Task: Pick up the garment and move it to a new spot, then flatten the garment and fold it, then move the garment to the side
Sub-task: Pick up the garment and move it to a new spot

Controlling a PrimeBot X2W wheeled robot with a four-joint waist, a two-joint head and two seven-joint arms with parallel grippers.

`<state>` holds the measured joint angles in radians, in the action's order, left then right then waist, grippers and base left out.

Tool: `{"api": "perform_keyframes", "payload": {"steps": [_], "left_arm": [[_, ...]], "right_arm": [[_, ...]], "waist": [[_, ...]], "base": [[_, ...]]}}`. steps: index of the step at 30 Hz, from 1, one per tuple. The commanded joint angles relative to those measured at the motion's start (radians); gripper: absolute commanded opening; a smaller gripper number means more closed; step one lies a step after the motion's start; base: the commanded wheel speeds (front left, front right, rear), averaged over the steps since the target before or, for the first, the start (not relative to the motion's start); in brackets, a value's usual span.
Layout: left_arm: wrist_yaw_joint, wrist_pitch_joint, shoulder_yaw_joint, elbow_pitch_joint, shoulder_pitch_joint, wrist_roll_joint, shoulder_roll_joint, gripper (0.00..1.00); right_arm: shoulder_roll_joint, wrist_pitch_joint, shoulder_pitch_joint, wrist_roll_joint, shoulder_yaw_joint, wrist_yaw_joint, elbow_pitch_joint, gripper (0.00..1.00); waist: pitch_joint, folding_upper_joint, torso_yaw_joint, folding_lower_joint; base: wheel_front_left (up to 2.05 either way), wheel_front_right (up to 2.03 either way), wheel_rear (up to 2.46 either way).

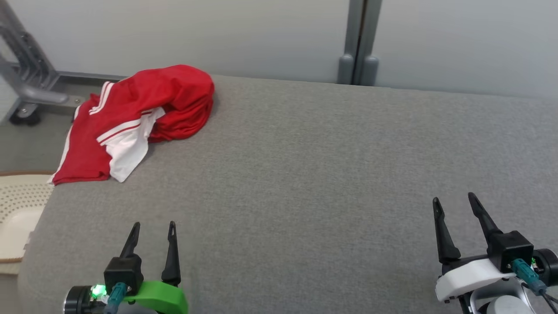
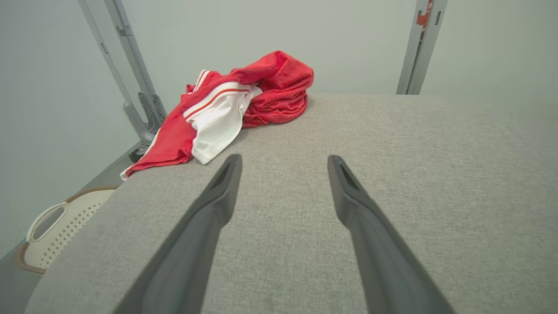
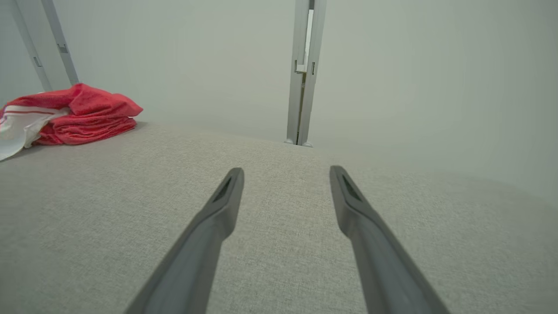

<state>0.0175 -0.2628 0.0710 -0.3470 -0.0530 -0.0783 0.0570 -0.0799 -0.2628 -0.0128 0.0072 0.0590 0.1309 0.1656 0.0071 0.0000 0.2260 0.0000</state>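
Note:
The garment [image 1: 144, 115] is a crumpled red piece with white panels and stripes, heaped at the far left corner of the grey padded table [image 1: 305, 183]; one edge hangs over the left side. My left gripper [image 1: 154, 224] stands open near the front left, well short of the cloth, with nothing between its fingers. From its wrist camera the garment [image 2: 235, 107] lies ahead and a little left of the left gripper [image 2: 283, 159]. My right gripper [image 1: 453, 198] is open at the front right, far from the cloth. In the right wrist view the garment [image 3: 74, 115] sits at the far left, away from the right gripper [image 3: 285, 172].
A cream perforated basket [image 1: 19, 209] stands on the floor beside the table's left edge, also seen as the basket [image 2: 61, 226] from the left wrist. A grey metal frame [image 1: 26, 74] rises at the back left, and a grey post [image 1: 359, 43] stands behind the table against the pale wall.

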Motion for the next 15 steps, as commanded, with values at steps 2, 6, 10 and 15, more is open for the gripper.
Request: {"api": "perform_keyframes", "payload": {"steps": [2, 6, 10, 15], "left_arm": [[0.0, -0.003, -0.011, 0.001, 0.024, -0.01, 0.004, 1.0], [0.002, -0.003, -0.031, 0.01, 0.043, -0.016, 0.003, 1.0], [0.003, -0.003, -0.041, 0.026, 0.044, -0.024, 0.0, 1.0], [0.005, -0.003, -0.043, 0.048, -0.011, -0.052, -0.005, 1.0]], "right_arm": [[-0.001, -0.003, 0.016, 0.007, -0.018, 0.0, 0.004, 1.0], [-0.003, -0.003, 0.033, 0.012, -0.057, 0.0, 0.013, 1.0], [-0.006, -0.003, 0.044, 0.013, -0.081, 0.0, 0.016, 1.0], [-0.018, -0.003, 0.07, 0.028, -0.097, -0.001, 0.015, 1.0]], "waist": [[-0.004, 0.0, 0.18, 0.0], [0.001, 0.0, 0.241, 0.0], [0.019, 0.0, 0.254, 0.0], [0.09, 0.0, 0.207, 0.0]], "base": [[0.0, 0.0, 0.0], [0.0, 0.0, 0.0], [0.0, 0.0, 0.0], [0.0, 0.0, 0.0]]}}
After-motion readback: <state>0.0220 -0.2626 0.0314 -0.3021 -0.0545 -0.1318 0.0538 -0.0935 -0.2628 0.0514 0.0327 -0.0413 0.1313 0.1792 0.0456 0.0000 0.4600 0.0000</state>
